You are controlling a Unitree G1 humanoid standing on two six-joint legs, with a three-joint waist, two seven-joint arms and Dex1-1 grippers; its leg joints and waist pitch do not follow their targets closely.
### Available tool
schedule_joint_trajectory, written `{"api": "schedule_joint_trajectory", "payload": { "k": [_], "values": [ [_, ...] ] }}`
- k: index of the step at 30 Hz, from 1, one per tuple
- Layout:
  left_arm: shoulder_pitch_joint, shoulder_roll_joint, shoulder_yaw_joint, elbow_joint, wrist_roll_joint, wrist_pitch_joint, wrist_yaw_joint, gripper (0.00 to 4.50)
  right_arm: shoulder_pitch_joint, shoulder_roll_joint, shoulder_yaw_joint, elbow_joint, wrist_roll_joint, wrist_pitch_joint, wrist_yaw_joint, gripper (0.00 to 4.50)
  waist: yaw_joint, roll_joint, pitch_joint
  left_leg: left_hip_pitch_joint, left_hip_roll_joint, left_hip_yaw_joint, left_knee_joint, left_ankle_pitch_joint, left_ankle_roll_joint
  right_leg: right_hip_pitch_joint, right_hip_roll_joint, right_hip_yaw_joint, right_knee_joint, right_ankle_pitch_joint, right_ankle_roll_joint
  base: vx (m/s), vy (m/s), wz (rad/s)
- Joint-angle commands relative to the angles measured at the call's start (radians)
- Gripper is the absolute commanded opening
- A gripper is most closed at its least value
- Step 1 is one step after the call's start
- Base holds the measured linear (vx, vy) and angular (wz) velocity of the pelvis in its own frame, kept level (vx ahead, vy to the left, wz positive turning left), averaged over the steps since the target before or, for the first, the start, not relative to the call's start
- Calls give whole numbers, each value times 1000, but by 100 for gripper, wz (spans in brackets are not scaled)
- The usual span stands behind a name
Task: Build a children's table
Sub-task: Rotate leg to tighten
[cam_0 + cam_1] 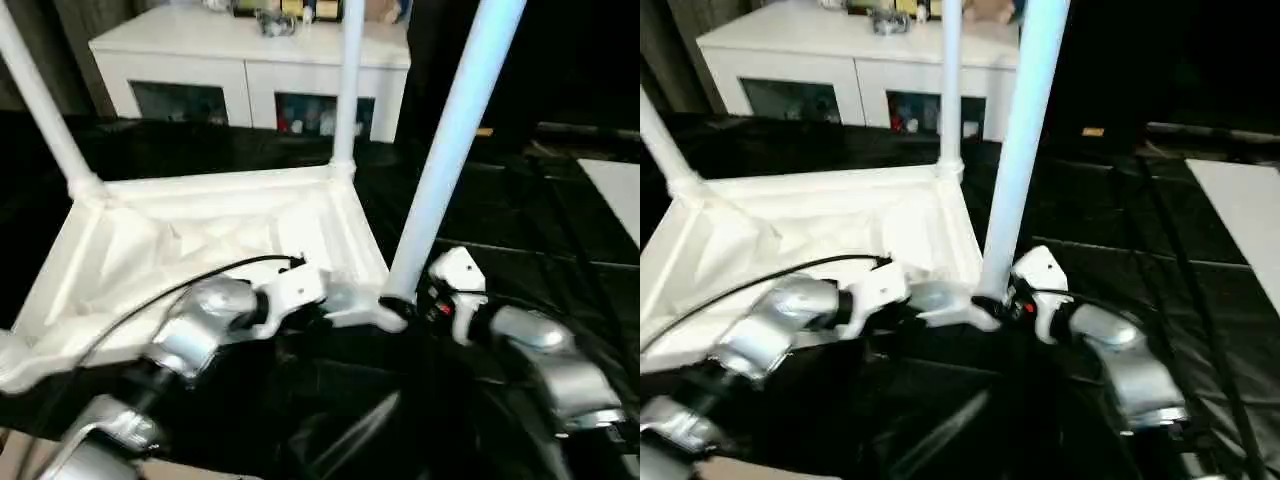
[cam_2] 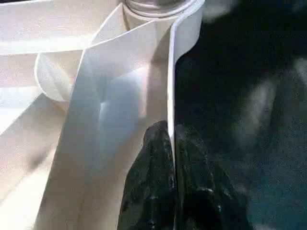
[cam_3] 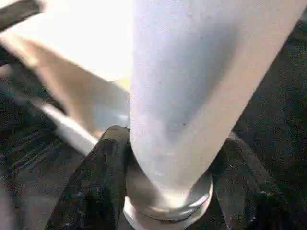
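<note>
The white tabletop (image 1: 200,240) lies upside down on the black cloth, ribbed underside up. One leg (image 1: 40,100) stands in the far left socket and a second leg (image 1: 348,80) in the far right one. A third leg (image 1: 450,140) rises from the near right corner socket (image 3: 168,211). My right gripper (image 3: 172,136) is shut on this leg just above the socket, one finger on each side. My left gripper (image 2: 171,139) is shut on the thin rim (image 2: 170,72) of the tabletop, close to that same corner.
A white cabinet (image 1: 250,60) with glass doors stands behind the work table. The black cloth (image 1: 500,200) runs on to the right, where a flat white sheet (image 1: 615,190) lies at the edge. My silver forearms cross the foreground.
</note>
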Motion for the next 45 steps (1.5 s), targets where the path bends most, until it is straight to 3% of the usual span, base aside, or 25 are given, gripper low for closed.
{"api": "schedule_joint_trajectory", "payload": {
  "k": [1,2,3,4,5,6,7,8,9,10,11,12,13,14,15,17,18,19,22,24,26,29,33,39,45],
  "values": [
    [-51,-84,17,35,11,36,166,0,-4,81,54,76,-69,73,-135,213,-23,0,-27,37,44,-53,-79,-549,-41,-3,-54,-8,-132,-746,-32,-66,42,-5],
    [-51,-84,17,35,11,36,166,0,-4,81,54,76,-69,73,-135,213,-35,2,-25,37,46,-59,-84,-579,-43,4,-51,-22,-136,-726,-28,-56,64,-4],
    [-51,-84,17,35,11,36,166,0,-4,81,54,76,-69,73,-135,212,-48,17,-21,32,62,-76,-105,-672,-55,28,-47,-43,-130,-647,-28,-56,64,-4],
    [-81,-130,48,87,10,56,260,0,-39,153,0,124,-60,87,-268,212,-54,33,-17,6,83,-90,-146,-766,-70,63,-45,-37,-76,-502,-55,-61,64,-5],
    [-108,-169,72,137,13,61,343,0,-74,214,-48,170,-54,88,-383,212,-51,33,-11,-8,96,-86,-177,-823,-79,76,-34,-34,-40,-436,-72,0,0,0],
    [-108,-169,72,137,13,61,343,0,-74,214,-48,170,-54,88,-383,212,-8,38,-15,-58,111,-52,-243,-876,-95,118,-16,-21,106,-257,-97,-107,16,9],
    [-131,-195,84,178,15,60,391,0,-113,265,-94,221,-29,81,-459,211,12,-7,-26,-4,83,-12,-206,-736,-61,62,-23,44,89,-334,-64,-67,-72,21],
    [-148,-213,94,209,20,45,422,0,-145,300,-129,262,-2,68,-501,207,6,-76,-31,84,2,-17,40,-382,-34,-68,-116,64,-118,-922,-3,-67,-72,21],
    [-156,-218,96,223,27,34,422,0,-163,317,-147,282,13,63,-506,206,14,-50,-55,37,3,-38,41,-198,-2,-22,-146,117,-104,-924,-27,48,-91,2],
    [-158,-218,96,227,32,29,416,0,-173,324,-155,291,20,61,-501,206,27,-38,-55,-69,16,-68,-20,-13,20,72,-133,88,-47,-695,-55,113,-15,-29],
    [-157,-213,94,224,38,17,408,0,-178,321,-154,294,13,42,-495,206,33,-21,-60,-41,38,-59,-59,30,16,33,-57,56,-16,-334,-98,104,-32,-21],
    [-155,-208,94,221,42,7,403,0,-180,320,-156,291,6,20,-486,206,19,-25,-54,-32,40,-54,-61,-22,22,21,-42,53,-13,-256,-126,60,-5,-13],
    [-147,-194,88,207,43,-8,377,0,-175,306,-145,267,-3,-13,-454,258,22,-7,-57,-8,46,-46,-65,-136,18,16,-52,61,-18,-204,-195,0,0,0],
    [-139,-178,83,193,49,-19,361,0,-166,286,-136,242,-17,-41,-434,258,19,-4,-54,-12,46,-45,-67,-174,17,19,-52,62,-21,-204,-219,0,0,0],
    [-135,-169,78,187,52,-25,355,0,-161,276,-131,226,-28,-58,-427,271,18,-11,-55,-23,42,-40,-72,-207,15,34,-50,58,-27,-231,-219,0,0,0],
    [-126,-150,64,173,52,-45,320,0,-154,259,-129,204,-32,-63,-404,290,19,-17,-52,-24,39,-34,-73,-212,29,35,-54,60,-37,-279,-194,0,0,0],
    [-126,-150,64,173,52,-45,320,0,-154,259,-129,204,-32,-63,-404,290,16,-13,-52,-35,38,-37,-78,-191,29,41,-55,57,-37,-306,-176,0,0,0],
    [-126,-150,64,173,52,-45,320,0,-154,259,-129,204,-32,-63,-404,305,16,-10,-54,-34,42,-38,-79,-181,25,38,-55,55,-41,-321,-166,0,0,0],
    [-109,-121,47,147,53,-56,277,0,-140,221,-132,169,-25,-65,-352,320,22,-12,-60,-32,46,-33,-71,-126,40,33,-53,60,-30,-204,-194,0,0,0],
    [-82,-73,34,104,54,-67,207,0,-106,129,-107,97,-10,-54,-216,327,24,-11,-60,-34,47,-33,-70,-97,59,35,-49,58,-22,-121,-214,0,0,0],
    [-53,-25,19,58,26,-102,97,0,-64,39,-86,23,32,-41,-61,327,34,-11,-59,-33,52,-34,-69,-107,82,44,-53,58,-20,-89,-216,0,0,0],
    [-5,69,-22,-21,-30,-165,-102,0,17,-127,-51,-78,78,-60,194,327,33,-7,-61,-31,52,-33,-68,-101,104,40,-51,56,-14,-39,-244,0,0,0],
    [25,124,-38,-111,-97,-131,-245,0,69,-251,-32,-129,107,-67,376,327,36,-7,-57,-25,60,-29,-70,-128,118,38,-54,59,-13,-28,-279,0,0,0],
    [20,134,-36,-139,-104,-122,-279,0,60,-275,12,-146,105,-61,420,327,44,-7,-48,-18,62,-26,-79,-201,67,30,-57,61,-31,-215,-251,0,0,0],
    [11,140,-31,-126,-96,-132,-275,0,36,-249,40,-119,75,-73,430,327,42,-10,-51,-22,60,-28,-81,-196,48,30,-57,61,-31,-229,-226,0,0,0]
  ]
}}
